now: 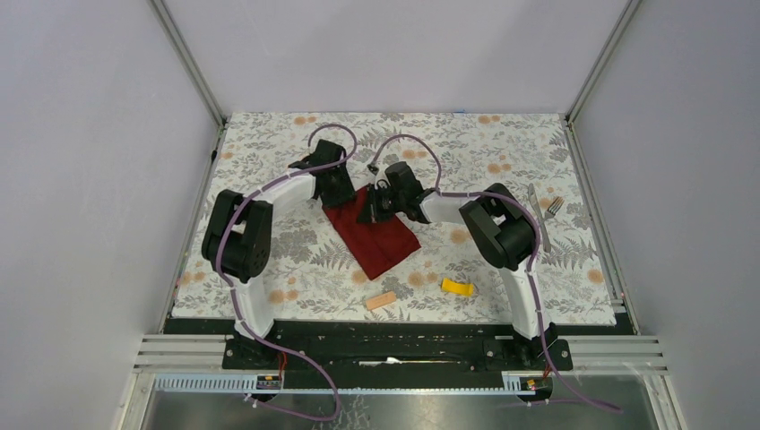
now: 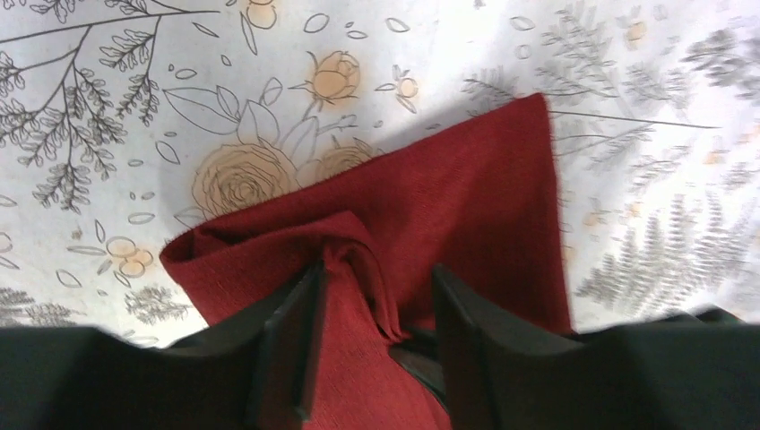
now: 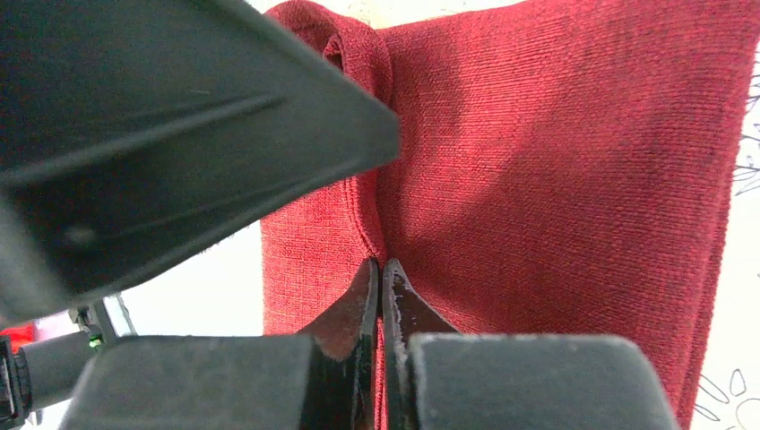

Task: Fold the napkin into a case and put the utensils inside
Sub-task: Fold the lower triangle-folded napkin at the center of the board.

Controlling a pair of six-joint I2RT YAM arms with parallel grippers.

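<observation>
The dark red napkin (image 1: 378, 240) lies folded on the floral cloth at mid-table, with both grippers at its far end. My left gripper (image 1: 344, 192) stands open over that end. In the left wrist view a raised pleat of the napkin (image 2: 466, 188) sits between its spread fingers (image 2: 377, 269). My right gripper (image 1: 370, 213) is shut on a napkin fold. Its fingertips (image 3: 383, 264) pinch the red cloth (image 3: 556, 161) between them. The knife (image 1: 539, 215) and fork (image 1: 555, 207) lie side by side at the table's right edge, apart from both arms.
A tan block (image 1: 381, 300) and a yellow block (image 1: 458, 288) lie near the front edge, below the napkin. The left gripper's black body (image 3: 179, 134) looms close over the right gripper. Metal frame posts stand at the table's back corners.
</observation>
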